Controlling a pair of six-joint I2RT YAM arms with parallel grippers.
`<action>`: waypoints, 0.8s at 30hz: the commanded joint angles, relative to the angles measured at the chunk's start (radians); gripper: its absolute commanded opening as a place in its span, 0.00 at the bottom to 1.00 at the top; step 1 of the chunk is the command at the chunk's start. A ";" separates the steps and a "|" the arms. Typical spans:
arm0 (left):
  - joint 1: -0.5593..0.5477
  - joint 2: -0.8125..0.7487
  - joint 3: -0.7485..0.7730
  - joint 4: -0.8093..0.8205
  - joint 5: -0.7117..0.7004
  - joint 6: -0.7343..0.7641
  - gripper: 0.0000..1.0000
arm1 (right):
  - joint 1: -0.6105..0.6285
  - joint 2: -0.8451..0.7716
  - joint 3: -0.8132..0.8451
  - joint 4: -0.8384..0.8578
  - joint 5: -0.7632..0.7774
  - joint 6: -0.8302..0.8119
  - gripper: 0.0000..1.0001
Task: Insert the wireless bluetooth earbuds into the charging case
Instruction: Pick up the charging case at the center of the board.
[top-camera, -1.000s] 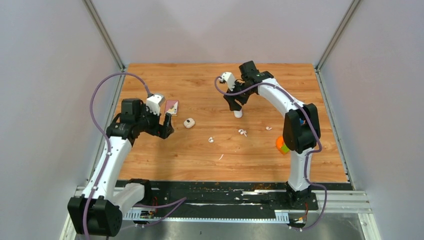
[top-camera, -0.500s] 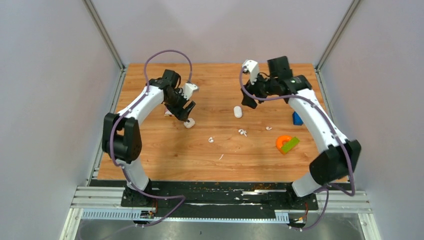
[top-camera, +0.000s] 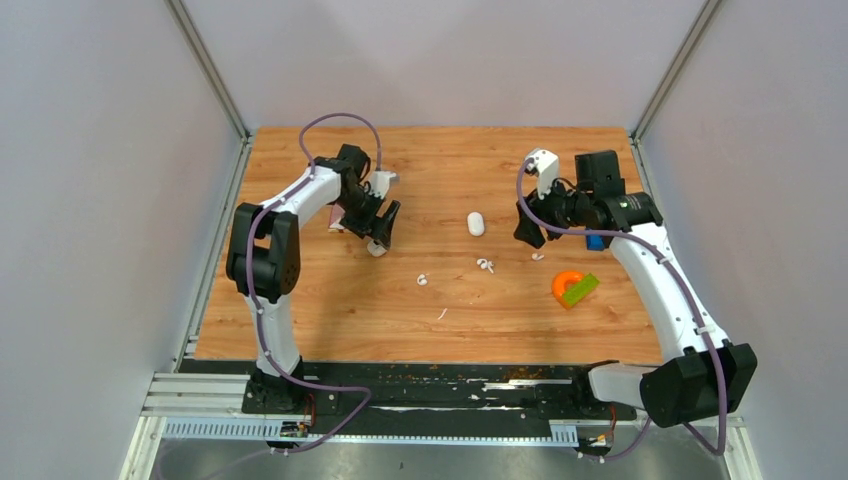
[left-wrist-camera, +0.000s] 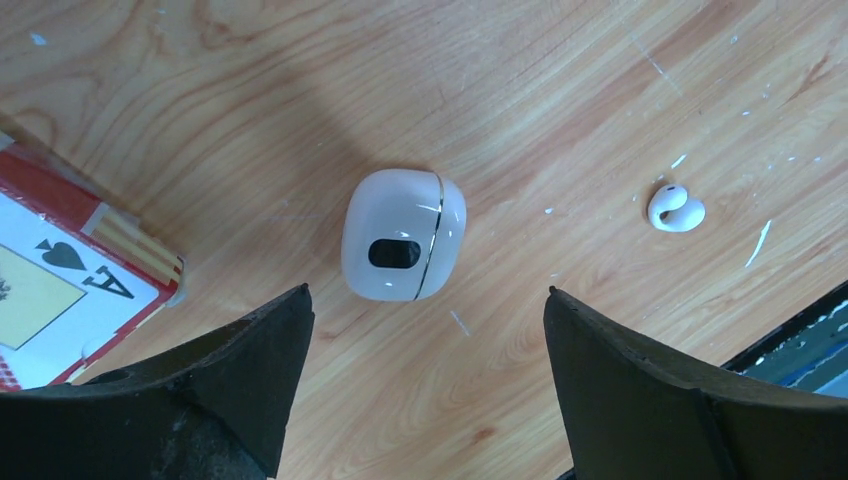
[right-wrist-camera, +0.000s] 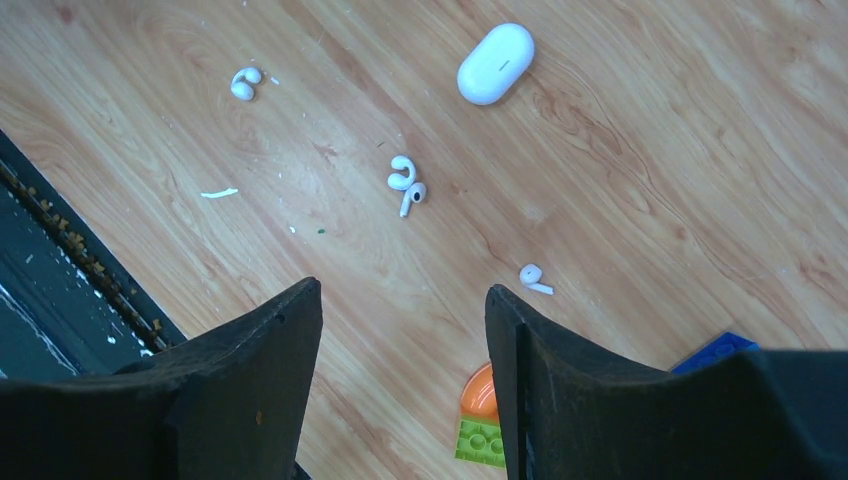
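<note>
**Top view:** You are at the approach step, with nothing picked up yet. Your left gripper (top-camera: 382, 228) hangs over the rounded case (top-camera: 377, 247) at centre left. Your right gripper (top-camera: 527, 232) hovers right of centre, near the earbuds (top-camera: 486, 265) scattered mid-frame. A pill-shaped case (top-camera: 476, 224) lies between the two arms.

**Left wrist view:** Your fingers stand wide and empty. The rounded case (left-wrist-camera: 403, 248) sits at centre frame between them, untouched. Its lid is shut, so you cannot see what it holds. One earbud (left-wrist-camera: 676, 208) lies at right, well apart from the case, and a playing card (left-wrist-camera: 60, 290) is at lower left.

**Right wrist view:** The jaws are wide and hold nothing. The pill-shaped case (right-wrist-camera: 495, 63) at the top is also shut. Two earbuds touch at centre (right-wrist-camera: 405, 183), one lies at upper left (right-wrist-camera: 244, 82), and one sits just above your right finger (right-wrist-camera: 533, 277).

My judgement is that you must open a case before any bud can go in. These tiny glossy buds will call for a narrow, well-centred pinch.
</note>
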 joint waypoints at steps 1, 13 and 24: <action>0.002 -0.005 -0.016 0.080 0.025 -0.058 0.94 | -0.042 0.002 0.017 0.036 -0.050 0.074 0.61; 0.000 0.011 -0.065 0.069 0.136 -0.018 0.97 | -0.063 -0.018 -0.025 0.061 -0.064 0.094 0.62; -0.057 -0.020 -0.131 0.029 0.251 -0.027 0.95 | -0.085 -0.050 -0.086 0.074 -0.067 0.104 0.63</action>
